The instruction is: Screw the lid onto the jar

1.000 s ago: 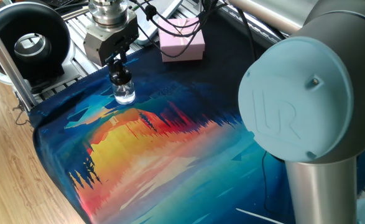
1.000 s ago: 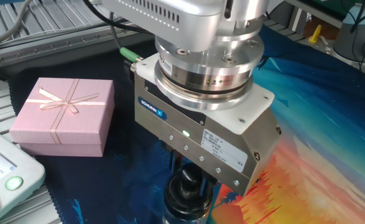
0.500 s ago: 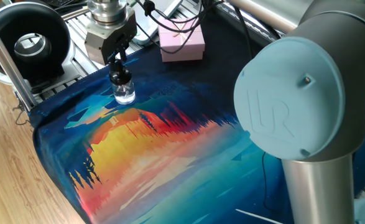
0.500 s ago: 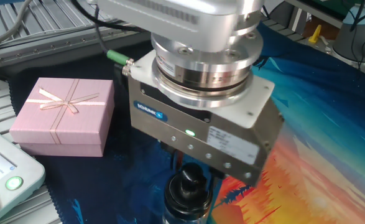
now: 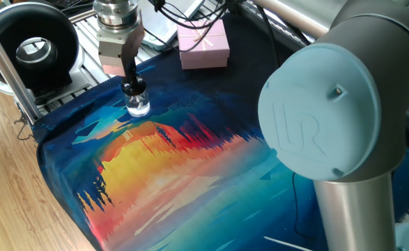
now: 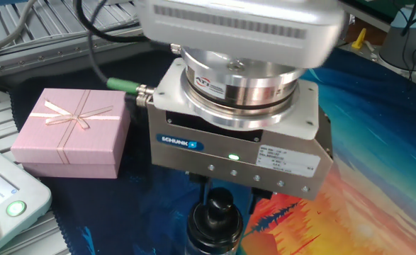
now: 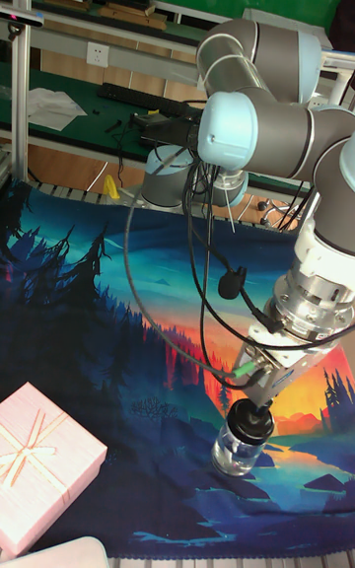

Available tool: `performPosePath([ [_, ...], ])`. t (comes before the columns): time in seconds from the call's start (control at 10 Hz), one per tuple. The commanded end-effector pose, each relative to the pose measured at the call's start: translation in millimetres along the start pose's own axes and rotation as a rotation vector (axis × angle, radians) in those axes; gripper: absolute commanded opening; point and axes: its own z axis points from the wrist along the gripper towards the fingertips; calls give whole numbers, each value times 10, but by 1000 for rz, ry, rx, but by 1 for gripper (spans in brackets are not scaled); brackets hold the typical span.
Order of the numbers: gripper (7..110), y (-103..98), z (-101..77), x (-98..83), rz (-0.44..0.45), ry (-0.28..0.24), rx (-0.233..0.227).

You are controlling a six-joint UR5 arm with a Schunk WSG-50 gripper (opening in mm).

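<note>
Jar: the jar [image 7: 235, 452], clear glass, stands upright on the printed cloth [image 5: 190, 174], toward the cloth's 11 o'clock corner in one fixed view.
Lid: the lid [image 6: 220, 209], black with a knob top, sits on the jar's neck.
Gripper: the gripper [image 5: 129, 78] points straight down over the lid; fingers [image 5: 129, 70] closed on the knob.
Box: the pink gift box [image 6: 73, 132], ribbon-tied, lies at 9 o'clock of the gripper in the other fixed view, apart from the jar.
</note>
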Motion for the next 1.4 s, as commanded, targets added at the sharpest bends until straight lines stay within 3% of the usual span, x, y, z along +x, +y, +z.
performPosePath([
  [0.0, 44, -86, -45, -91, -157, -22, 15],
  [0.3, 44, -101, -66, -214, -269, -60, 21],
  [0.6, 44, -118, -22, -163, -340, -40, 45],
  [0.7, 22, -102, 11, -121, -360, -33, 41],
  [0.9, 22, -36, 62, -82, -372, -38, 26],
  [1.1, 22, -45, 68, -86, -380, -41, 39],
  [1.3, 22, -69, -8, -42, -392, -9, 39],
])
